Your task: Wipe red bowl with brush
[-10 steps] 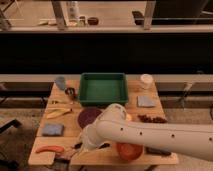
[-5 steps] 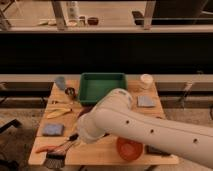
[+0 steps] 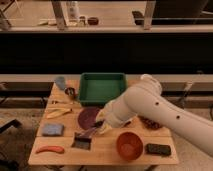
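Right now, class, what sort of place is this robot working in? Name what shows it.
Probably an indoor robot test station: a wooden table laid with loose props like the green tray and red bowl, with a railing behind. The gripper hangs over the table beside the purple bowl.

Soft overhead light in front, a black band behind

The wooden table (image 3: 107,156) and the white arm (image 3: 150,102) are evenly lit, without glare. The gripper (image 3: 101,126), at the purple bowl's (image 3: 87,116) right edge, sits in the arm's shade. The strip along the top is brightest, and the floor around the table is dim.
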### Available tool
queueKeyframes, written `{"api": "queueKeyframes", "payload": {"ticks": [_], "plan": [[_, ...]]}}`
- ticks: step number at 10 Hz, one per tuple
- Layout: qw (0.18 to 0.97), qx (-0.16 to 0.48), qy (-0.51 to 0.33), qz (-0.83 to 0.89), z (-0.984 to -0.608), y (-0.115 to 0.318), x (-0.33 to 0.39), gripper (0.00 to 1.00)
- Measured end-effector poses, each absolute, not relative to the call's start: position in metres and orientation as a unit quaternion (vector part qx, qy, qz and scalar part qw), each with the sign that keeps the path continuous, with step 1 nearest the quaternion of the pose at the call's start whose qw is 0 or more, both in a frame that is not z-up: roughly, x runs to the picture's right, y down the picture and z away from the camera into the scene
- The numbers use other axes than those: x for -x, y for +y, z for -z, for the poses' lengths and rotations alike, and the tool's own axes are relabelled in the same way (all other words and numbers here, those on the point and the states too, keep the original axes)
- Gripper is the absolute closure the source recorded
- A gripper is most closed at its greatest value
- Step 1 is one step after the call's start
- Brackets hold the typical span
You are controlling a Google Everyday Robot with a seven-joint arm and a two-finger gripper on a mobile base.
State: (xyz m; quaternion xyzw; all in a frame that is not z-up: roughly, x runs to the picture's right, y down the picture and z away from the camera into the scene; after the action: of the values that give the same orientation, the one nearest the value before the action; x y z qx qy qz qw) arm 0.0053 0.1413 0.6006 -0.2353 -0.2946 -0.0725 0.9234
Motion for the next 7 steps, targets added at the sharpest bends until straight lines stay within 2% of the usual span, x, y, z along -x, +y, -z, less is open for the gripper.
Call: {"api": "queueKeyframes", "payload": {"ticks": [4,7], "plan": [[0.936,0.23,-0.255,0.072,-0.658,0.16,-0.108,1.0],[0.954,0.2,-0.191,0.115,-0.682,0.162,-0.153,1.0]]}}
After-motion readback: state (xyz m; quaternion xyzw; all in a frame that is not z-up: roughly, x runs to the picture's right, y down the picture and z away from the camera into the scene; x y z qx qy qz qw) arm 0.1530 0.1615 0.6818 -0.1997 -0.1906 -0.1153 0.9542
